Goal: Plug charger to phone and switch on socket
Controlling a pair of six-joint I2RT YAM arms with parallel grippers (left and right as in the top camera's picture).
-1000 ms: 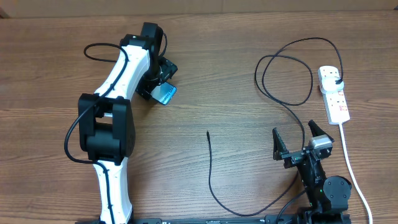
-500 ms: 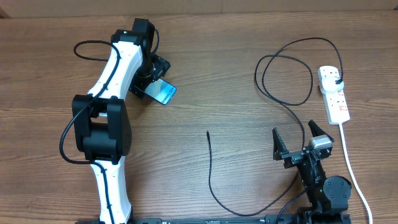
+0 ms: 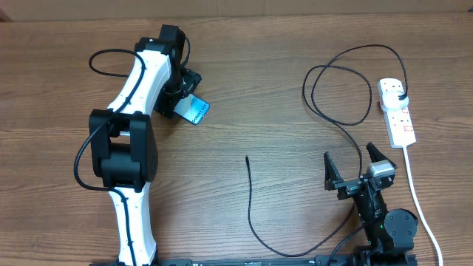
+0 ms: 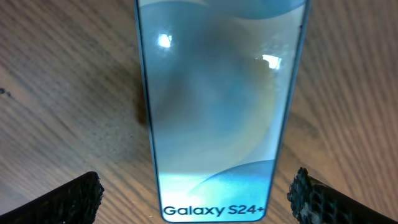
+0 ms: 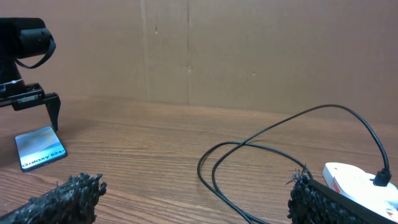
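The phone (image 3: pixel 196 111) lies flat on the table at the upper left, its light blue screen lit. In the left wrist view its "Galaxy" end (image 4: pixel 214 124) sits between my fingers. My left gripper (image 3: pixel 179 96) is open and straddles that end without touching it. The charger (image 3: pixel 250 199) is a thin black cable. Its free tip (image 3: pixel 247 157) lies mid-table, and its black plug (image 3: pixel 400 93) sits in the white socket strip (image 3: pixel 399 122) at the far right. My right gripper (image 3: pixel 353 167) is open and empty, near the front edge, left of the strip.
The cable makes a wide loop (image 3: pixel 340 89) left of the strip; it also shows in the right wrist view (image 5: pixel 249 149). The strip's thick white cord (image 3: pixel 417 199) runs to the front edge past my right arm. A cardboard wall (image 5: pixel 249 50) stands behind the table.
My left arm has drawn back to the left, so more of the phone shows. The phone lies in the same place. The right arm has not moved.
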